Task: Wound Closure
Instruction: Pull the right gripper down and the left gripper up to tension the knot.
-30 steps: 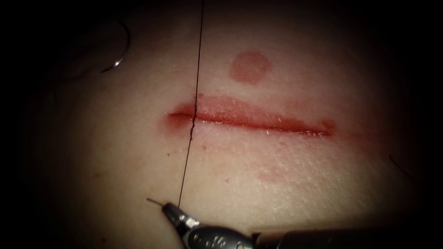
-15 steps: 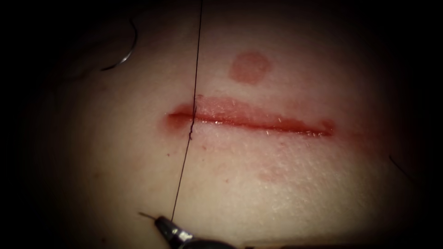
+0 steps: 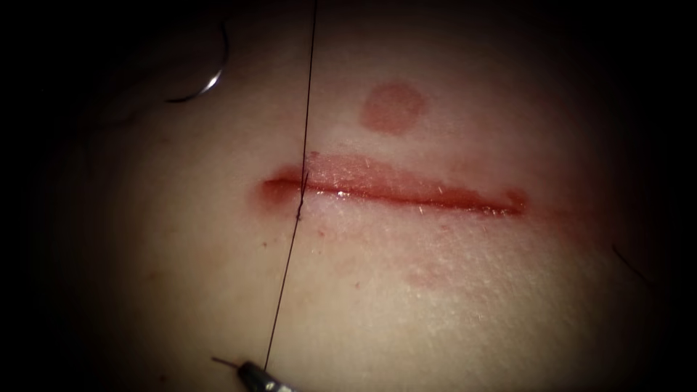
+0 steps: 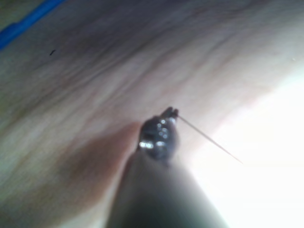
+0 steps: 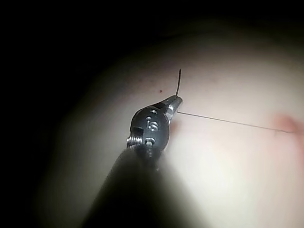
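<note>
Thread [image 3: 290, 254] crossed the cut [image 3: 392, 190] near its left end.
The right hand [image 3: 250, 370], below the cut, was clamped on the thread; the left hand [image 4: 172, 113] gripped thread too. The needle [image 3: 207, 83] hung from its thread, up-left of the cut.

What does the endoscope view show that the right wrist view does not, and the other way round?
Endoscope view: the whole cut, the thread crossing near its left end, a round mark above it, and the needle hanging from its thread up and left of the cut, held by neither tool. Right wrist view: the wrist and shaft of the right tool behind its jaws. Both: the right tool shut on the thread, with a short tail, over the tissue. The left tool also grips thread.
</note>
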{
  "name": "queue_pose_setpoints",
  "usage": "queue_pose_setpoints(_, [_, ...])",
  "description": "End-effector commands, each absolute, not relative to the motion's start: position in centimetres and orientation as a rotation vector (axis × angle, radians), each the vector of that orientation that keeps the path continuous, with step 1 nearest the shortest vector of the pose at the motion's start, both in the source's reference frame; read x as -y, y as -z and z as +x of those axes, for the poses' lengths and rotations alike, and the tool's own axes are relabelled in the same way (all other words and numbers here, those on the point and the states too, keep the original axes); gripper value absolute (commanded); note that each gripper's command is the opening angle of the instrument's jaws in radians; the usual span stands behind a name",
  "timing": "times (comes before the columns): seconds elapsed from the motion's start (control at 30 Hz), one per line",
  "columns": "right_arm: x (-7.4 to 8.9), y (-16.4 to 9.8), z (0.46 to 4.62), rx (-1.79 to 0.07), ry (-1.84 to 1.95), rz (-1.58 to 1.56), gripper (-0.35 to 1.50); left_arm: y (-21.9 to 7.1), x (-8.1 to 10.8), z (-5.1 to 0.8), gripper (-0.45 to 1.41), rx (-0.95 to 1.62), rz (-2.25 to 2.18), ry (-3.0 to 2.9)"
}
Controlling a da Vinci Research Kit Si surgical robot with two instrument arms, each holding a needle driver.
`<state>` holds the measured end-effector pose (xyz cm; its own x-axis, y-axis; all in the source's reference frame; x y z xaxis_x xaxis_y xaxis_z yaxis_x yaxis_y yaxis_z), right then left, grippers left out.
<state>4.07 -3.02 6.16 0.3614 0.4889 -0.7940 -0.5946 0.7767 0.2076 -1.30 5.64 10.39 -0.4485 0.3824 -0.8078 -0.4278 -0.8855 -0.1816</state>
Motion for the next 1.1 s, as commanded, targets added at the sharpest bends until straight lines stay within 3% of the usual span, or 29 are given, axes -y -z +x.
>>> queue_pose_setpoints(0.03, [3.1,-6.2,4.11,-0.973,-0.7,-0.118,-0.35,-10.4,-5.7,-1.34,-0.35,-0.071,-1.284,-2.327])
queue_pose_setpoints(0.53, [3.0,-6.3,3.98,-0.965,-0.73,-0.155,-0.35,-10.4,-5.7,-1.32,-0.35,-0.108,-1.319,-2.269])
queue_pose_setpoints(0.63, [2.9,-6.3,3.98,-0.965,-0.731,-0.155,-0.35,-10.3,-5.6,-1.34,-0.01,-0.148,-1.298,-2.225])
queue_pose_setpoints(0.67, [2.9,-6.3,3.99,-0.964,-0.731,-0.154,-0.35,-10.3,-5.5,-1.33,0.29,-0.126,-1.292,-2.177])
queue_pose_setpoints(0.7, [2.9,-6.3,4.0,-0.964,-0.731,-0.154,-0.35,-10.2,-5.3,-1.31,0.42,-0.117,-1.313,-2.158])
queue_pose_setpoints(0.8, [2.9,-6.3,4.01,-0.962,-0.733,-0.157,-0.35,-10.1,-4.9,-1.22,0.6,-0.052,-1.42,-2.002])
queue_pose_setpoints(1.1, [2.9,-6.3,4.02,-0.965,-0.731,-0.153,-0.35,-9.5,-3.7,-0.55,0.66,0.56,-1.716,-1.614])
